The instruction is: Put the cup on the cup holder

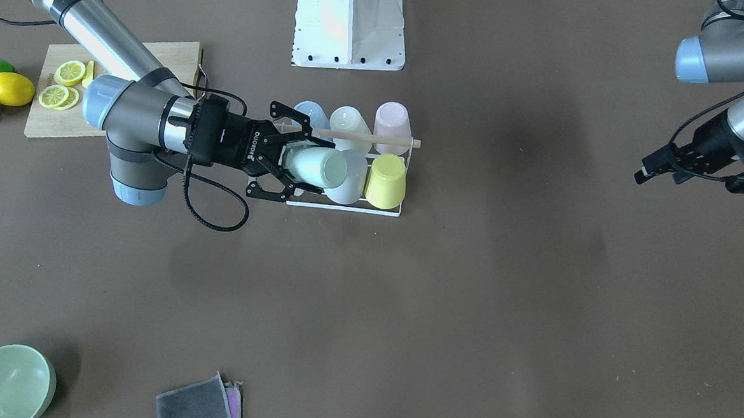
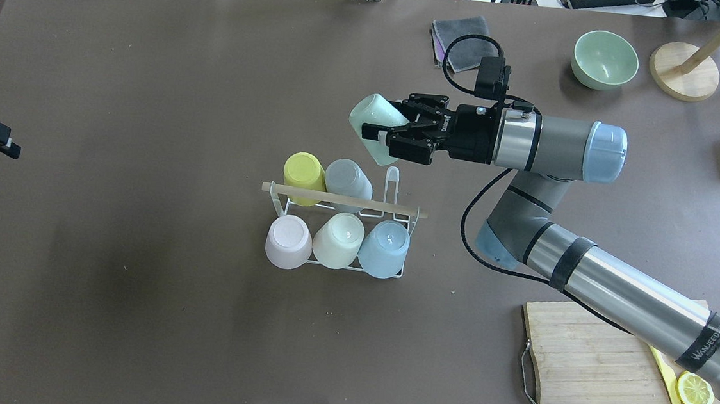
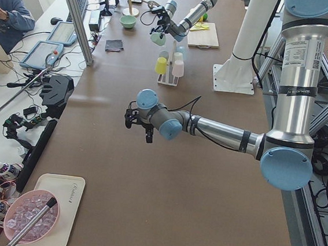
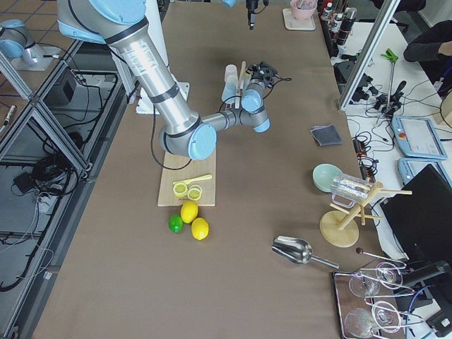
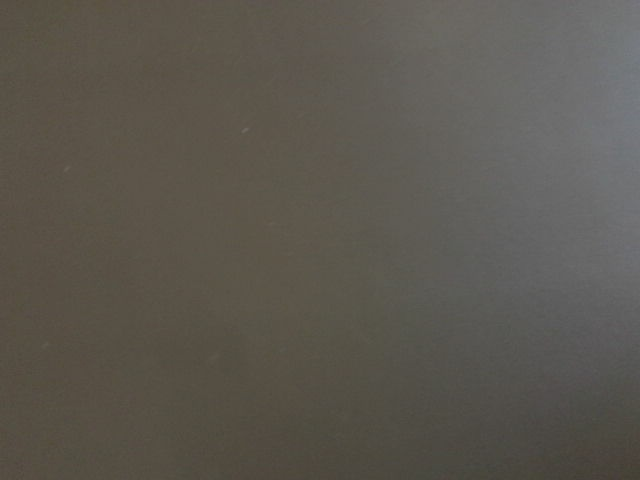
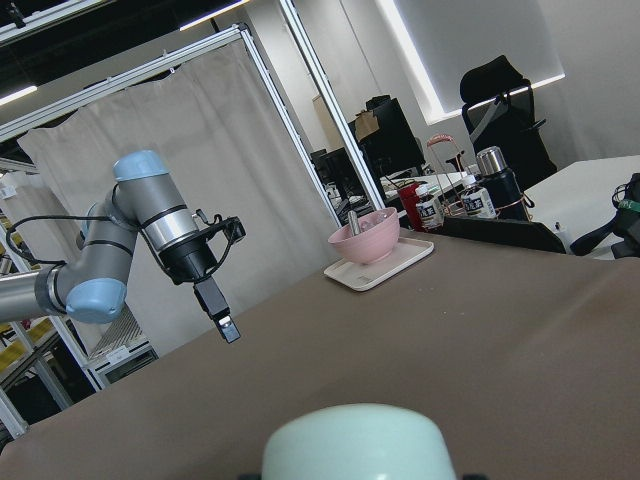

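Our right hand (image 2: 393,126) grips the mint cup (image 2: 367,116), held tilted in the air at one o'clock from the cup holder (image 2: 341,199). We should turn it mouth-down, centre it over the free prong (image 2: 392,177), then lower it slowly.

1. One bare prong (image 2: 393,177) stands on the rack (image 1: 343,207), in the row away from me, at my right end.
2. A grey cup (image 2: 349,178) sits just left of that prong, and the wooden rod (image 2: 341,199) crosses on its near side.
3. My right gripper (image 2: 383,130), clamping a mint cup (image 2: 369,120), is raised near it.
4. Open table (image 2: 151,83) lies beyond the rack.
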